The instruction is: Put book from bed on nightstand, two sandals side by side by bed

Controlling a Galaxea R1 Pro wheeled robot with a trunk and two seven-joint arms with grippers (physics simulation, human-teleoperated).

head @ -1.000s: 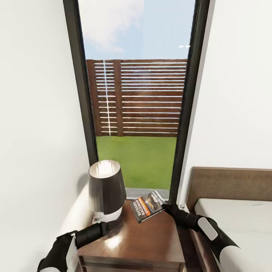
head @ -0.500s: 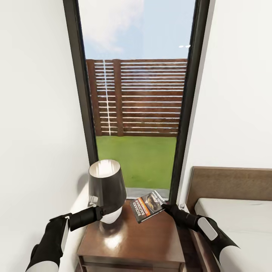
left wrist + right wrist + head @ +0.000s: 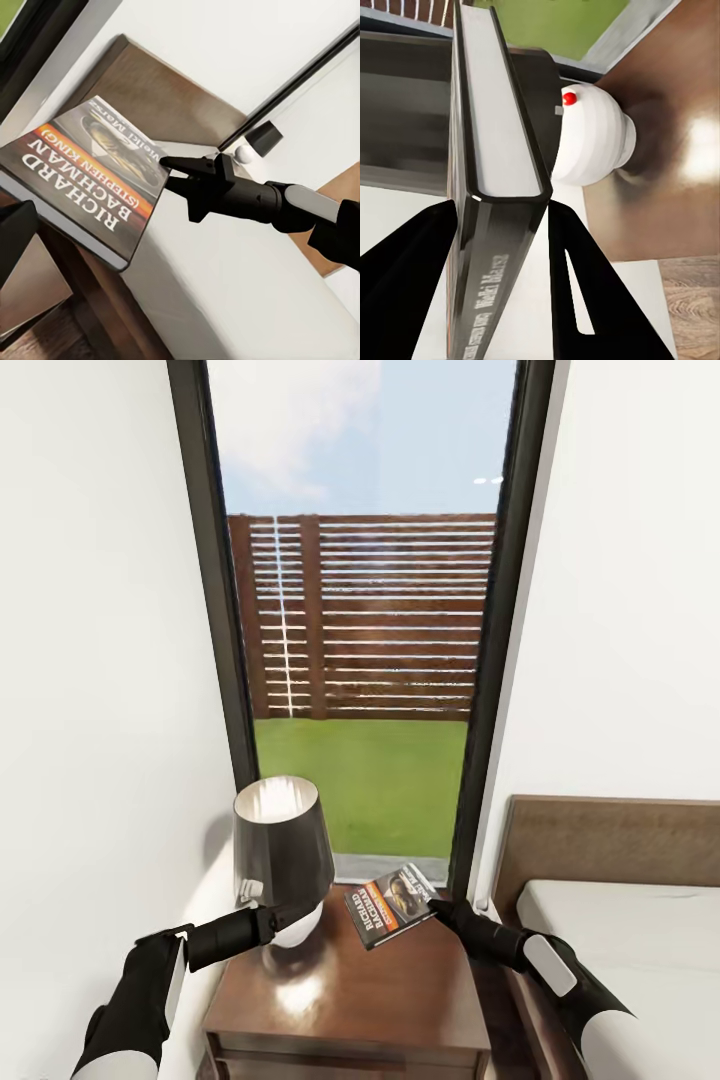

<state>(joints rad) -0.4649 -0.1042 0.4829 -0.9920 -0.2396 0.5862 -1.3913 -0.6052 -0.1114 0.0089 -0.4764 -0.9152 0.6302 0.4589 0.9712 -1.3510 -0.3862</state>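
Holding the book [image 3: 391, 906] by one corner, the right gripper [image 3: 438, 909] kept it tilted above the back part of the nightstand [image 3: 350, 1000], close to the window frame [image 3: 487, 690]; the right wrist view showed both fingers pressed on the two covers, so the jaws were closed on it. I judged the book had not yet landed: it leaned with one edge up, and I could not tell if its lower edge already touched the wood. The main danger, as I saw it, was the lamp [image 3: 283, 857]. It stood on the left side of the top, and the book's near corner was just beside its white base. The left gripper [image 3: 268, 920] was right in front of that base, perhaps touching it; whether its fingers were open or closed I could not tell. A small push from that arm could tip the lamp or slide it into the book. If the right fingers opened now, the tilted book could fall flat, but it could also slip toward the back edge and drop into the gap under the window. The free space was the front and right part of the top, which was bare and shiny. On the right side the bed [image 3: 620, 930] and its headboard stood close, so the right arm had little room to swing outward. The wall at the left closed in the left arm the same way.
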